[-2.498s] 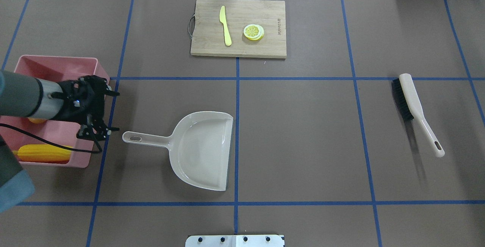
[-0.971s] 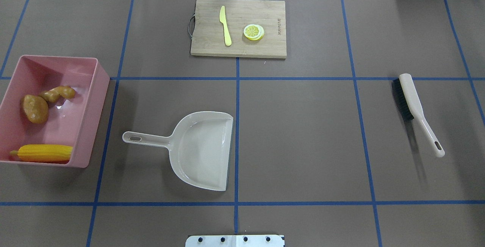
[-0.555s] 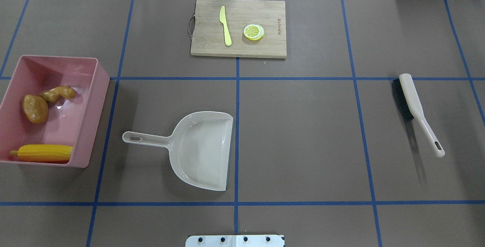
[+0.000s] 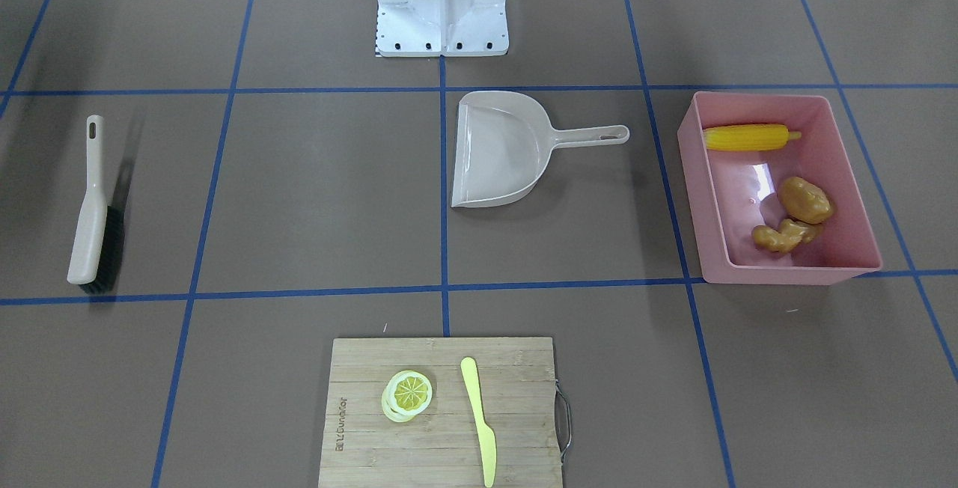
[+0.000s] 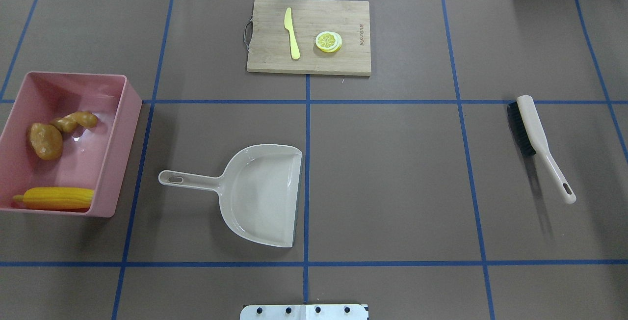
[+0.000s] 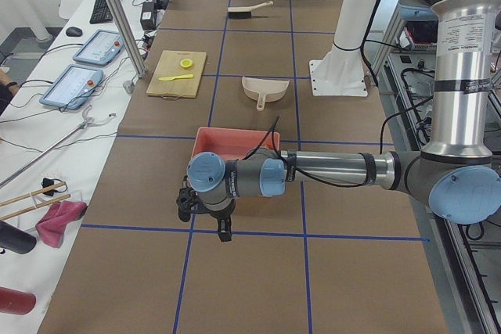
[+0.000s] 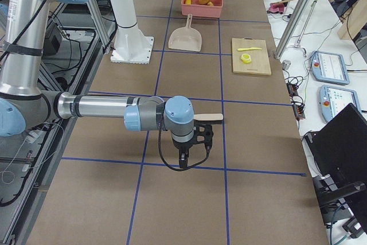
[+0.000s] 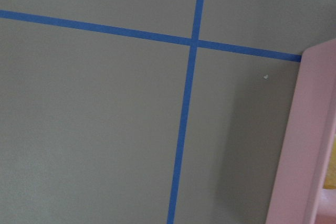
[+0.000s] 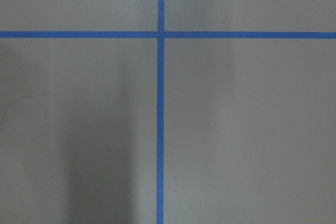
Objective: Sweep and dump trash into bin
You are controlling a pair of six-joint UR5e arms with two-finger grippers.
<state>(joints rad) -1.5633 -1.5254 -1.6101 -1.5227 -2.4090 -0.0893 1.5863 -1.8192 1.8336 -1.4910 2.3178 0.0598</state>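
Note:
The pink bin (image 5: pixel 122 128) stands at the table's left side, at the right in the front-facing view (image 4: pixel 700 196). Inside it lie the yellow corn cob (image 5: pixel 58 198), the brown potato (image 5: pixel 45 140) and the tan ginger root (image 5: pixel 76 120). My left gripper (image 6: pixel 205 213) shows only in the exterior left view, hanging over the table just beside the bin; it is open. The left wrist view shows the bin's outer wall (image 8: pixel 307 145). My right gripper (image 7: pixel 192 147) shows only in the exterior right view, near the brush handle (image 7: pixel 209 117); it is open.
A beige dustpan (image 5: pixel 260 195) lies empty near the table's middle, handle toward the bin. A beige brush (image 5: pixel 535 133) lies at the right. A wooden cutting board (image 5: pixel 343 60) at the far edge carries lemon slices (image 5: pixel 328 41) and a pale yellow knife (image 5: pixel 292 33).
My left arm, which hung over the bin 2.5 s ago, has withdrawn out of the overhead view. Over the last second nothing on the table has moved.

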